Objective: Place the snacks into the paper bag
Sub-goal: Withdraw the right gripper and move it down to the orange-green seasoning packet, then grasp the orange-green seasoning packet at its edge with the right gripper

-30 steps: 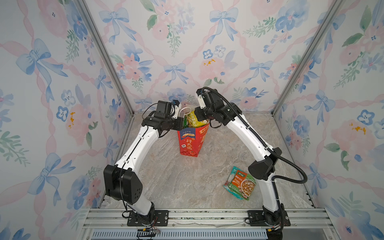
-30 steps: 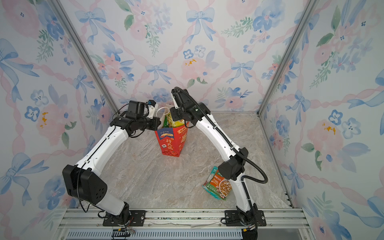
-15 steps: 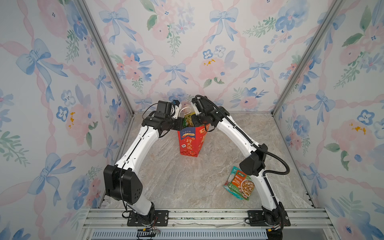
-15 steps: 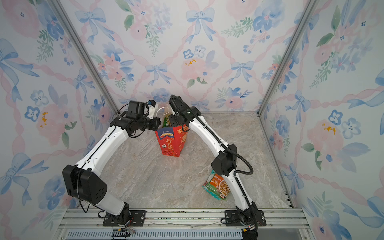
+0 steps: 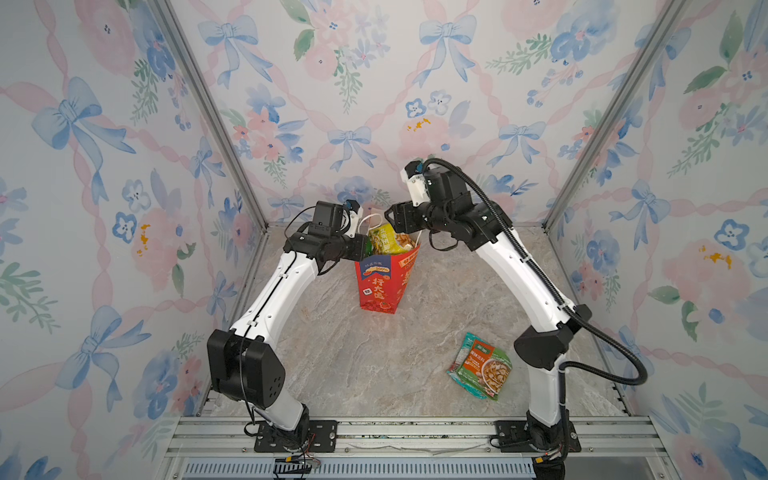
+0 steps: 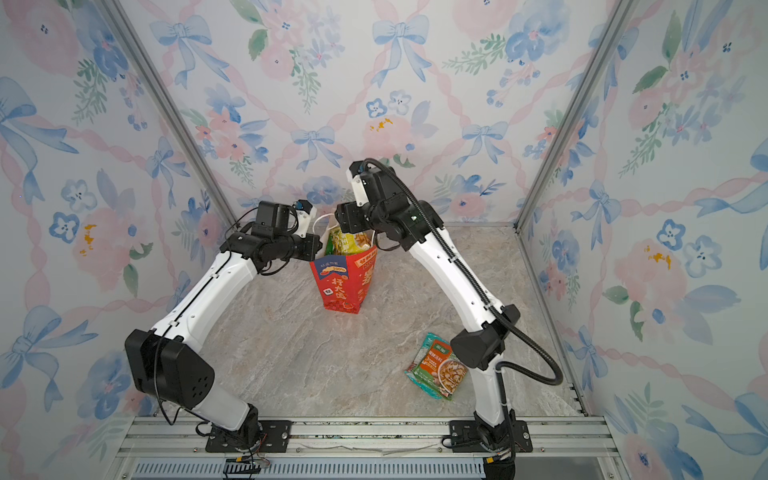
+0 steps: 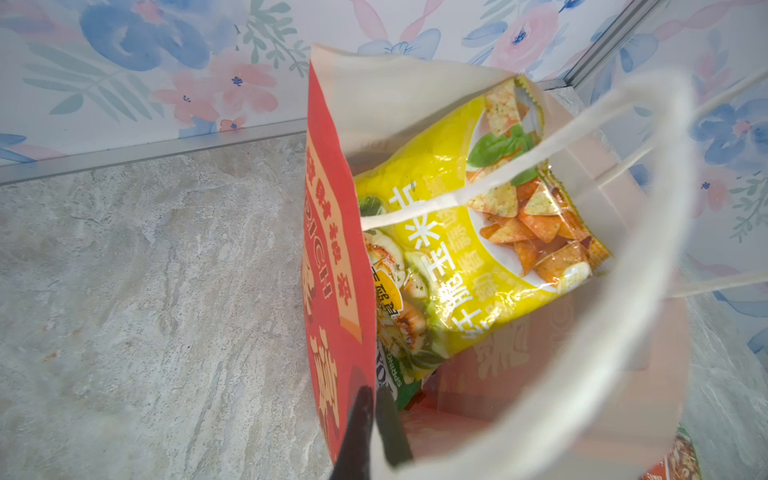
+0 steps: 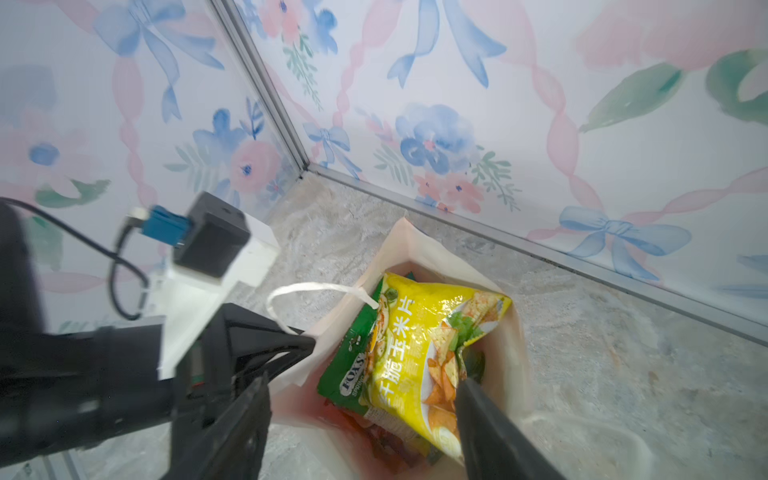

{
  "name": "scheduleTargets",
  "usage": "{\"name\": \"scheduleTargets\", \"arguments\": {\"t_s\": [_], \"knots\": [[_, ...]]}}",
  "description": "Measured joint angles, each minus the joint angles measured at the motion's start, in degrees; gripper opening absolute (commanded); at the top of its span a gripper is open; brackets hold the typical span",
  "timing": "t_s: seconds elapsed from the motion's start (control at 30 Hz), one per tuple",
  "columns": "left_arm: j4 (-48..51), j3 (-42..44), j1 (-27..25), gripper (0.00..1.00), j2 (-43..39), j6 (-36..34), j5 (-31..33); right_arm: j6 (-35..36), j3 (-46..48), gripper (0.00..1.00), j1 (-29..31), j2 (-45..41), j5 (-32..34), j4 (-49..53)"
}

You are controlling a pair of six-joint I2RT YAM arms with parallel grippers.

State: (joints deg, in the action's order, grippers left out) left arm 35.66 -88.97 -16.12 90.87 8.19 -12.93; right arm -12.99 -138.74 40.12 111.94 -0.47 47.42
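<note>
Since a moment ago the right gripper point(image 8: 365, 419) has lifted clear of the bag mouth and its jaws now stand wide apart, holding nothing; the yellow packet point(image 8: 432, 353) it carried lies loose atop the green packet point(image 8: 353, 365) inside the red paper bag point(image 5: 384, 282). Unmoved, the left gripper point(image 7: 374, 432) keeps its jaws together, clamped on the bag's rim at the 9 o'clock side. On the marble table point(image 5: 374, 357), a teal packet point(image 5: 480, 365) has stayed flat toward 4 o'clock from the bag, well apart from it.
</note>
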Motion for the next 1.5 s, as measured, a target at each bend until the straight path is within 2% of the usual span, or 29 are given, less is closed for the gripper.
{"name": "scheduleTargets", "arguments": {"t_s": [0.13,0.23,0.4,0.53,0.63,0.77,1.0,1.23,1.5], "knots": [[0.0,0.0,0.0,0.00,0.0,0.0,0.0,-0.1,12.3,0.86,-0.2,-11.5,1.2,-4.5],[0.0,0.0,0.0,0.00,0.0,0.0,0.0,-0.8,25.9,0.89,-1.0,-19.6,3.4,-7.6],[0.0,0.0,0.0,0.00,0.0,0.0,0.0,-2.6,45.6,0.80,-3.1,-28.5,8.2,-8.2],[0.0,0.0,0.0,0.00,0.0,0.0,0.0,-4.9,53.1,0.75,-4.5,-32.6,10.7,-7.0],[0.0,0.0,0.0,0.00,-0.1,0.0,0.1,-8.1,58.4,0.75,-6.5,-37.0,12.4,-5.5],[0.1,0.0,0.0,0.00,-0.2,0.0,0.1,-14.2,70.2,0.81,-8.9,-45.0,13.0,-2.8],[0.2,0.0,0.0,0.00,-0.2,0.0,0.0,-28.7,91.7,0.90,-9.2,-60.3,11.9,2.5],[0.2,0.0,0.0,0.00,-0.2,0.0,0.0,-42.2,103.9,0.89,-8.9,-73.1,11.0,5.0],[0.2,0.0,0.0,0.00,-0.2,0.0,0.0,-49.4,111.6,0.86,-8.9,-75.8,9.6,4.9]]}}
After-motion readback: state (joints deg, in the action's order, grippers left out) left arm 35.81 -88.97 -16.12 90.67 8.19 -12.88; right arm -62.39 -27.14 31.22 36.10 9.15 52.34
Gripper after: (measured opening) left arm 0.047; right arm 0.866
